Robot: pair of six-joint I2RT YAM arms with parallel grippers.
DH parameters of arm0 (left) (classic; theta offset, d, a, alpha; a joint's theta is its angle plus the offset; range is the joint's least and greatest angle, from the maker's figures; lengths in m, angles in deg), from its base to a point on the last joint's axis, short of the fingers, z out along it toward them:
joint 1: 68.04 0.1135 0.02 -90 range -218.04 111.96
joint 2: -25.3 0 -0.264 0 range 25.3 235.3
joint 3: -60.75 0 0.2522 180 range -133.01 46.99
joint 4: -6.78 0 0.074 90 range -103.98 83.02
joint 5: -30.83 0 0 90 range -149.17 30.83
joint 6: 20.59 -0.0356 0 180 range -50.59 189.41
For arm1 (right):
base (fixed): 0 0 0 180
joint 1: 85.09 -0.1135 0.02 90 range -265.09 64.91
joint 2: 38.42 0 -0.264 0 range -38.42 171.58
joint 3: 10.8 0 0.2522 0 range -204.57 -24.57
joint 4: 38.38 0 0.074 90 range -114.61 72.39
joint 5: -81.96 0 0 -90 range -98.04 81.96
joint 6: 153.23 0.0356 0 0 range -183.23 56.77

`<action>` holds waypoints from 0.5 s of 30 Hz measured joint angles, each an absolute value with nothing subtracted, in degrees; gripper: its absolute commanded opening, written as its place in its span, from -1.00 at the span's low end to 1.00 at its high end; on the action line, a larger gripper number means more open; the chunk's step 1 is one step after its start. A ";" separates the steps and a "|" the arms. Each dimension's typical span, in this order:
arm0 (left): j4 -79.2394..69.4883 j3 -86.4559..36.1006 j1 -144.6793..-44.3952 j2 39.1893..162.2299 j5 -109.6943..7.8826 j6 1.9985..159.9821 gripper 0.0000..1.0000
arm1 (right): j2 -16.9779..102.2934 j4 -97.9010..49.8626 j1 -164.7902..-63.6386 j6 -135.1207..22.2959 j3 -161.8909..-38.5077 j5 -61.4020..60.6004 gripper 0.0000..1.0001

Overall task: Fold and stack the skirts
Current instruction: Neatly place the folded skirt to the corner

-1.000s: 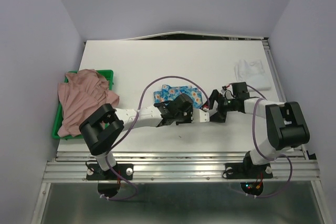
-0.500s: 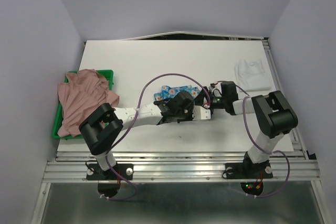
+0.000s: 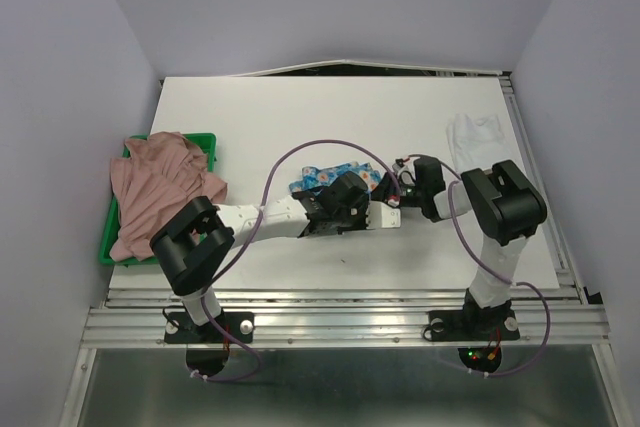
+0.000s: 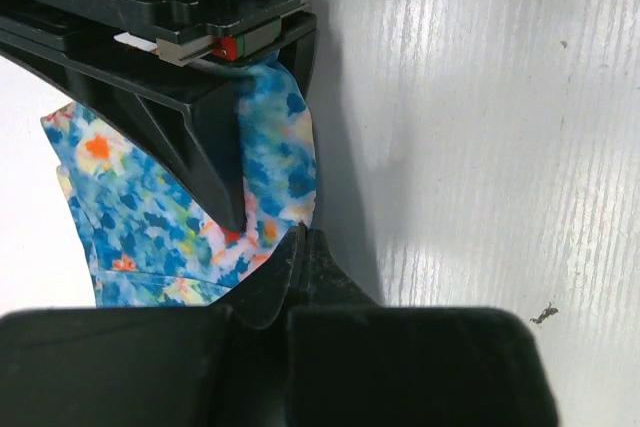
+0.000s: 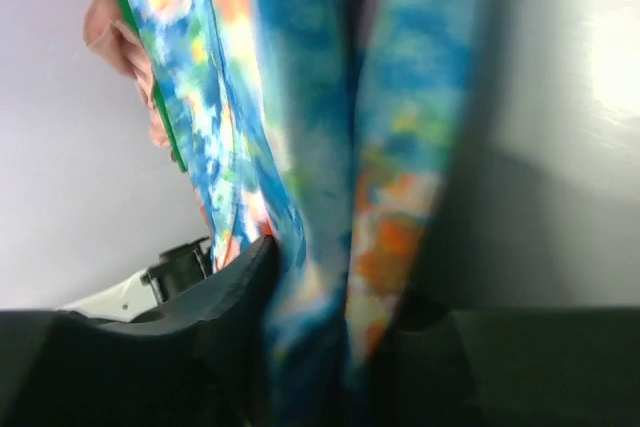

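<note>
The blue flowered skirt lies bunched at mid-table, one edge lifted between both grippers. My left gripper is shut, its tips pinching the skirt's lower edge. My right gripper comes in from the right and has closed on the same cloth; folds of it fill the gap between its fingers. In the left wrist view the right gripper stands just ahead with cloth between its jaws. The pink skirt is heaped on the left. The white skirt lies at the back right.
A green tray at the left table edge holds the pink skirt. The left arm's purple cable loops over the table. Both forearms cross the table's front middle. Bare white table spreads behind them.
The right gripper slid left to the skirt's raised edge and went from wide open to closed on it. The right elbow folded inward. The left gripper stayed shut in place.
</note>
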State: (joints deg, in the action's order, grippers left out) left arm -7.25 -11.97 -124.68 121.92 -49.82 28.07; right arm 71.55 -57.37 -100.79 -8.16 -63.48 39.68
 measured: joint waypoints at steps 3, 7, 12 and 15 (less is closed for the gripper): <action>-7.19 -11.97 -124.55 121.92 -49.78 27.94 -0.96 | 72.36 -57.50 -100.99 -10.06 -63.85 38.70 -0.89; -7.14 -11.84 -124.53 121.62 -50.09 28.90 -0.19 | 71.66 -51.31 -101.38 -17.08 -66.37 36.91 -0.99; -9.13 -10.61 -123.26 114.36 -49.15 33.20 0.36 | 66.81 -36.89 -101.56 -31.41 -74.41 28.78 -0.99; -10.57 -10.63 -119.63 108.28 -47.09 35.65 0.49 | 62.96 -27.38 -100.88 -41.99 -79.81 24.86 -0.99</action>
